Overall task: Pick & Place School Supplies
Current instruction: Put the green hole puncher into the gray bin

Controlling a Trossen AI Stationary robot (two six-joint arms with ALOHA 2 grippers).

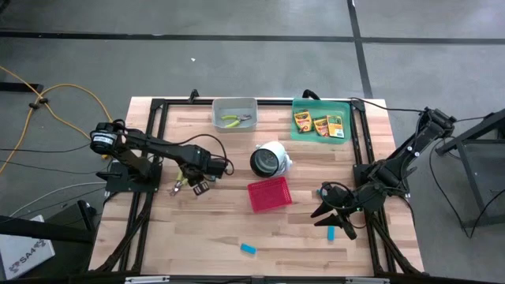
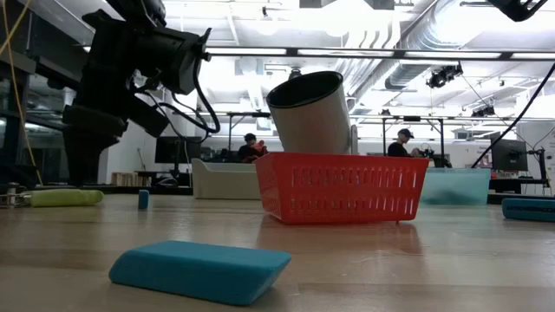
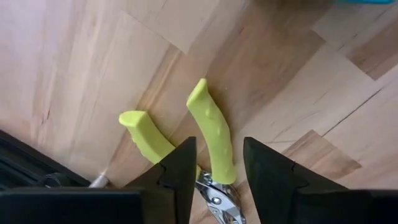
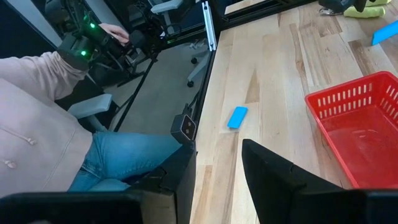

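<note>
The left claw (image 1: 187, 183) hangs low over the left side of the desk (image 1: 197, 229), its fingers (image 3: 180, 171) spread apart with one yellow-green handle of a pair of pliers (image 3: 211, 140) lying between them; the tool rests flat on the wood and the fingers do not pinch it. A second pair of pliers (image 1: 234, 121) sits in the grey bin (image 1: 217, 106) at the back. Three crayon boxes (image 1: 319, 124) lie side by side in the green tray (image 1: 298, 102) at the back right. The red basket (image 1: 269, 194) stands mid-desk, just in front of a tilted white cylinder (image 1: 270, 158). One light-blue block (image 1: 248, 248) lies near the front edge. The right claw (image 1: 334, 217) sits on the right side with another blue block (image 1: 331, 232) just beside it; its fingers stand partly apart, holding nothing I can see. A seated person (image 4: 56, 124) is beside the desk.
</note>
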